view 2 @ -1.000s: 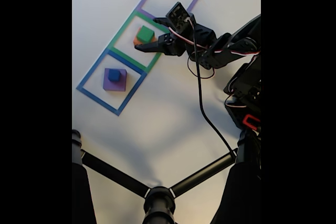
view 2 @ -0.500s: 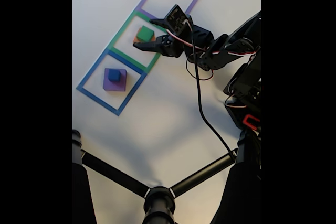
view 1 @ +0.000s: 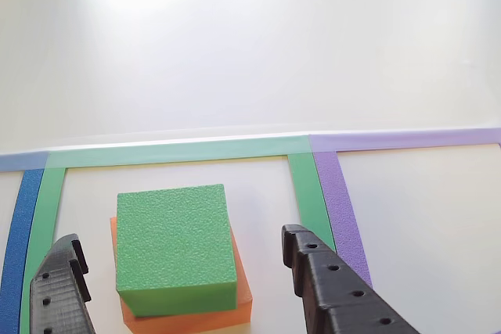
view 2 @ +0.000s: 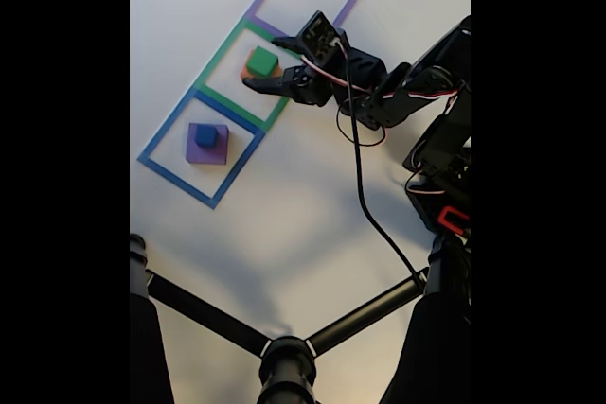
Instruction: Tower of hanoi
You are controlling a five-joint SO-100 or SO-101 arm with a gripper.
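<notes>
Two black gripper (view 1: 184, 279) fingers (view 1: 333, 291), spread wide w/ nothing held, flank the green foam cube (view 1: 175, 246) atop the orange foam slab (view 1: 188, 320), inside the green tape square (view 2: 242, 73). Centre, descend, close on green only; avoid nudging orange.

green block (view 1: 176, 248) | orange block (view 1: 196, 317) | blue block (view 2: 206, 135) | purple block (view 2: 206, 150) | black end effector (view 1: 184, 271)
</notes>
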